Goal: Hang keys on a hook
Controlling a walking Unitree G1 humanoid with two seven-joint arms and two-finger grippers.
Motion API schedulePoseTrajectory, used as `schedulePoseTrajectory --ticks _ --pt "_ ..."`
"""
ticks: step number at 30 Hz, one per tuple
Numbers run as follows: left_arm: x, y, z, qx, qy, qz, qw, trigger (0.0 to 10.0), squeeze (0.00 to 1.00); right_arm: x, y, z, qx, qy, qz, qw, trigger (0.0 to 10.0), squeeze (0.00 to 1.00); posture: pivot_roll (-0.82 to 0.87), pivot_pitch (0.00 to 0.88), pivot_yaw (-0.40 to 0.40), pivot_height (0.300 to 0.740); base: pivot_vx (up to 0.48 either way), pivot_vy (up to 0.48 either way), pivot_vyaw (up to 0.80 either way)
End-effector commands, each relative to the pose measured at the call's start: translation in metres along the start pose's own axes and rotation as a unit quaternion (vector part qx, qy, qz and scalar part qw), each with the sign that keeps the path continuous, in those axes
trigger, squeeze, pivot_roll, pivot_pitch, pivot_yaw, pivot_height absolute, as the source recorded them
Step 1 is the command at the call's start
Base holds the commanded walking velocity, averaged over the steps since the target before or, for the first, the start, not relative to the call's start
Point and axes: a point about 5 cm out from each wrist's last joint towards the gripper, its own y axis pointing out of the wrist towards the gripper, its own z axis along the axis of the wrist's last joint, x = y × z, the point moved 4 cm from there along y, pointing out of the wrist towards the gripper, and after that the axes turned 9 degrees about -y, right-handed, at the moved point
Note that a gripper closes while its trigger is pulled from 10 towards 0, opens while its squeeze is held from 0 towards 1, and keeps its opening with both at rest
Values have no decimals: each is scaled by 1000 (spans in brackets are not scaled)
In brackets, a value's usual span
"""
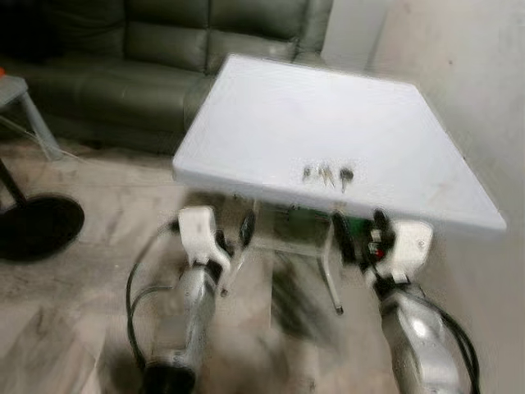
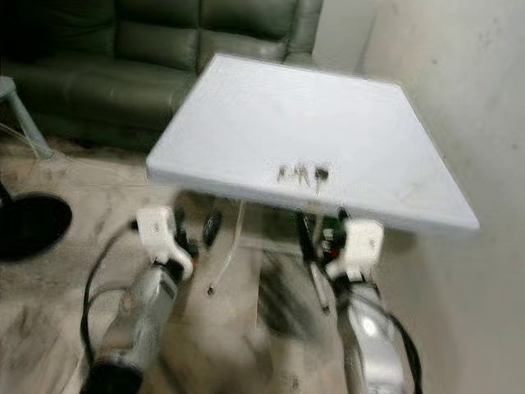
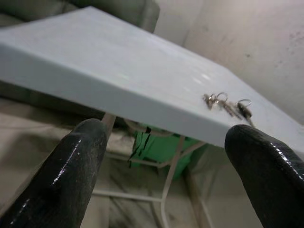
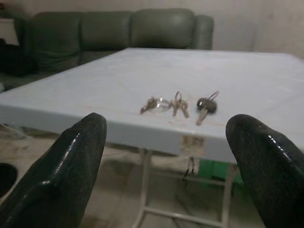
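The right gripper (image 4: 166, 156) and left gripper (image 3: 161, 166) are being held spread in front of the white table's (image 1: 271, 123) near edge. At twelve o'clock, three small metal key bunches (image 4: 178, 105), one black-headed, are being shown lying on it.

A white folding table (image 1: 271, 123) stands near the right wall (image 1: 476, 74). A green sofa (image 1: 164, 49) sits beyond it; a black round base (image 1: 37, 226) lies far left.
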Motion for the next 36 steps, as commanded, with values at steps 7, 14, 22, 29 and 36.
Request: schedulePoseTrajectory --ticks 7,14,22,29,36 --pt "5 0 -5 -10 -11 2 1000 10000 0 -2 3 7 11 -4 8 1000 10000 0 -19 40 -124 719 0 0 0" --pt "4 0 -4 -9 -21 2 1000 10000 0 -3 3 7 10 -4 9 1000 10000 0 -18 41 -122 719 0 0 0" --pt "4 0 -2 -5 -22 -3 1000 10000 0 -4 3 7 10 -3 8 1000 10000 0 -17 47 -120 719 98 0 0" --pt "4 0 -2 -7 -22 -5 1000 10000 0 -4 3 7 10 -2 7 1000 10000 0 -16 51 -118 719 273 0 0" --pt "4 0 -2 -8 -20 -6 1000 10000 0 -4 2 7 10 -1 5 1000 10000 0 -16 56 -115 719 273 0 0"
